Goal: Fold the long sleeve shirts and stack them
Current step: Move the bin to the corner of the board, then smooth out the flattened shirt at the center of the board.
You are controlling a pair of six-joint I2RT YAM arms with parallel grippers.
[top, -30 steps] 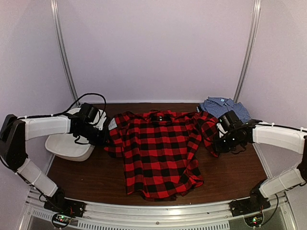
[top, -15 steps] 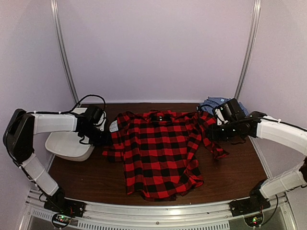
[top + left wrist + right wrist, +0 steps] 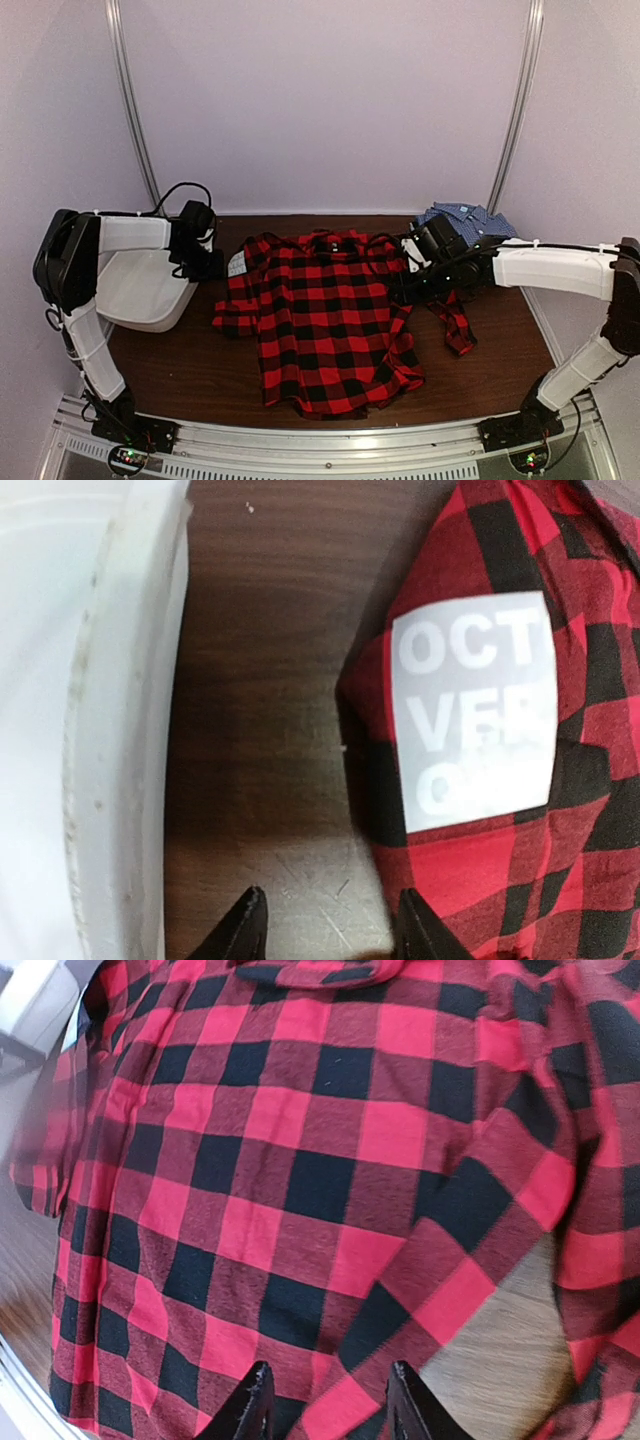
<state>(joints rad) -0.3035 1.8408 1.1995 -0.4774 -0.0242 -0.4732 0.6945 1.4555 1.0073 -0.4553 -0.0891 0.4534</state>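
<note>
The red-and-black plaid shirt [image 3: 330,315] lies flat, front down, mid-table, with both sleeves out to its sides. The blue-and-white check shirt [image 3: 468,218] sits folded at the back right. My left gripper [image 3: 213,268] is open and empty at the plaid shirt's left shoulder. In the left wrist view the gripper [image 3: 330,925] stands over bare wood, its right finger at the cloth edge near a white printed label [image 3: 475,710]. My right gripper [image 3: 403,283] is open and empty, low over the plaid shirt's right side. It hovers over the plaid cloth [image 3: 300,1190] in the right wrist view [image 3: 330,1405].
A white plastic tub [image 3: 140,290] stands at the left, and its rim [image 3: 110,730] is close beside my left gripper. The right sleeve [image 3: 455,328] trails onto the brown table [image 3: 500,350]. White booth walls enclose the table.
My right gripper let go of the right sleeve and moved left over the shirt's body; the sleeve now lies spread on the table. My left gripper drew back toward the shoulder.
</note>
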